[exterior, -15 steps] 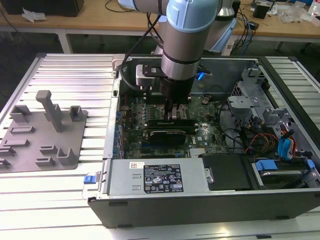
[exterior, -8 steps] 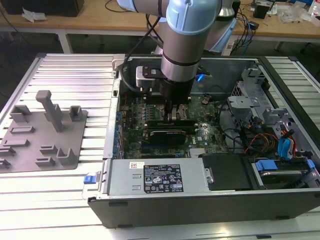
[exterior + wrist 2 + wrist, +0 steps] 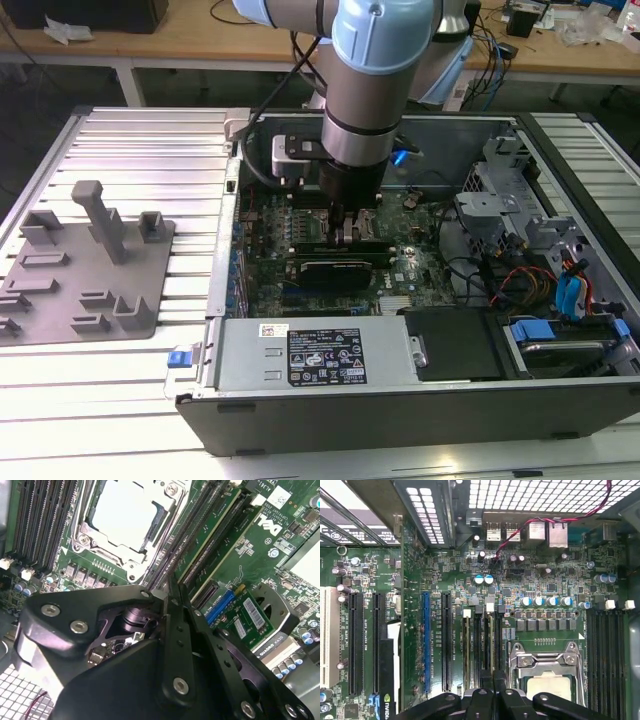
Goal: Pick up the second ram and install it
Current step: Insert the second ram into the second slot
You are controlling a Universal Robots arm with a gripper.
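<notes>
Ribbed metal surface (image 3: 130, 150) is seen carrying an open computer case (image 3: 420, 400), with a grey holder tray (image 3: 80, 265) lying well apart at the exterior view's left. Inside the case, the gripper (image 3: 352, 232) is lowered over the memory slots (image 3: 482, 645) beside the processor socket (image 3: 547, 672). The fingers (image 3: 172, 630) are drawn together, apparently clamped on the ram (image 3: 176, 587), whose thin edge is lined up with a slot. Seating is judged under way, not finished. Benches stand behind.
</notes>
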